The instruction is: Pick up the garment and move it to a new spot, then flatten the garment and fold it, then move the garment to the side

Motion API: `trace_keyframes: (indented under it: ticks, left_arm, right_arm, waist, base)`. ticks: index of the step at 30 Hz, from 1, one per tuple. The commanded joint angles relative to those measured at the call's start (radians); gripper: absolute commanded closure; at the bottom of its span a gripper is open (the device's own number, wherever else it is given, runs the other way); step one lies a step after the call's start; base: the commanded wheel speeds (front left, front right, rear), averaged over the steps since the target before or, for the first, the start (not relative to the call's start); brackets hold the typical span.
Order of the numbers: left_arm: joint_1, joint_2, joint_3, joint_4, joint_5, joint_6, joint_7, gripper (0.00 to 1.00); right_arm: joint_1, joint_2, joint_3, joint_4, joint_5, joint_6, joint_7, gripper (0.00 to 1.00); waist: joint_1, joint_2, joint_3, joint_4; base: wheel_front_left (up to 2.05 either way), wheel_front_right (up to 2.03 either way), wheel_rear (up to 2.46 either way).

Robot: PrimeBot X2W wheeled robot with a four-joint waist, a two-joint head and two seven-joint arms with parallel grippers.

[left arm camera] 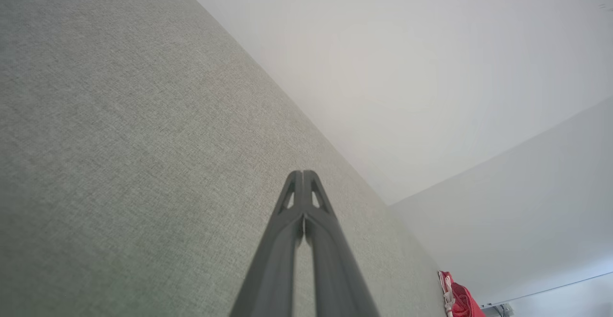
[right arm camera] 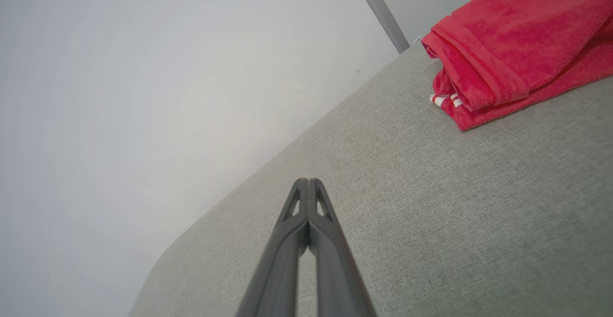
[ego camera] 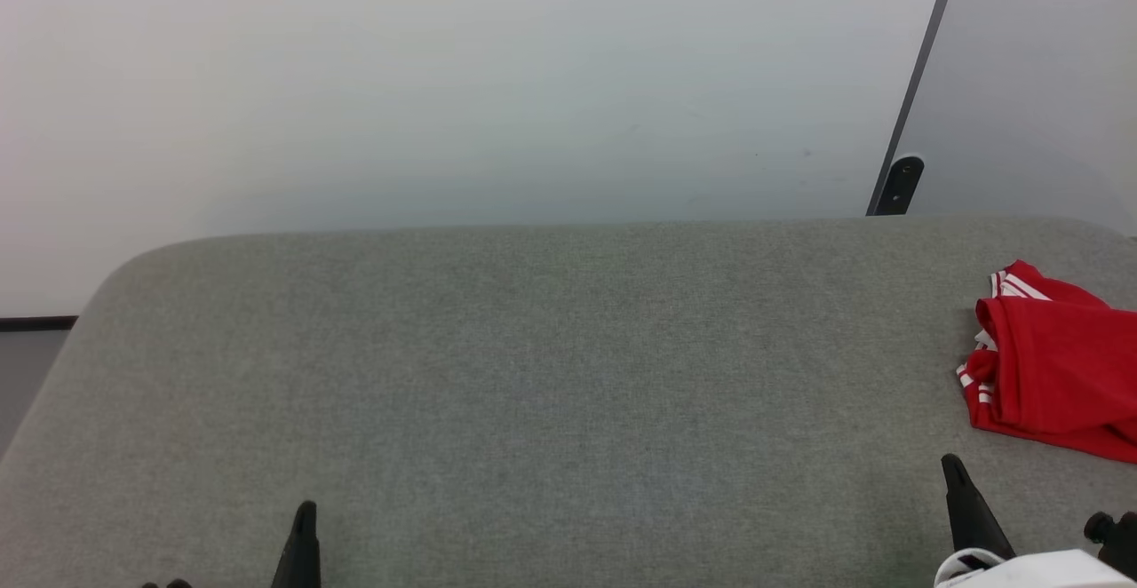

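Note:
The garment (ego camera: 1057,366) is a folded red bundle with white-and-red striped trim, lying on the grey fabric surface (ego camera: 533,375) at the far right, cut off by the picture's edge. The right wrist view shows the garment (right arm camera: 507,44) at the upper right, and the left wrist view has the garment (left arm camera: 459,300) small in the far corner. My right gripper (ego camera: 952,464) (right arm camera: 309,181) is shut and empty, low at the right, just in front of and left of the garment. At the lower left my left gripper (ego camera: 306,510) (left arm camera: 302,172) is shut too, holding nothing.
A pale wall (ego camera: 488,82) rises behind the grey surface. A dark slanted bar (ego camera: 915,91) with a black foot stands at the back right. The surface's rounded back-left corner (ego camera: 124,268) drops off to a grey floor.

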Motion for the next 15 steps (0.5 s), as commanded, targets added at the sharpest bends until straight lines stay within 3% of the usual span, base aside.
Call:
trace_keyframes:
  ticks: [1,15]
  left_arm:
    - [-0.029,0.007,0.003,-0.008,-0.035,-0.002,0.009,1.00]
    - [-0.074,0.009,0.005,0.007,-0.192,-0.002,0.053,1.00]
  right_arm:
    - [-0.035,0.000,-0.009,-0.013,0.042,0.000,0.007,1.00]
    - [-0.058,0.010,-0.029,-0.012,0.210,-0.001,0.052,1.00]
  waist:
    - [0.0000,0.0000,0.002,0.000]
    - [0.0000,0.0000,0.015,0.002]
  base:
    - [0.00,0.00,0.00]
    - [0.00,0.00,0.00]
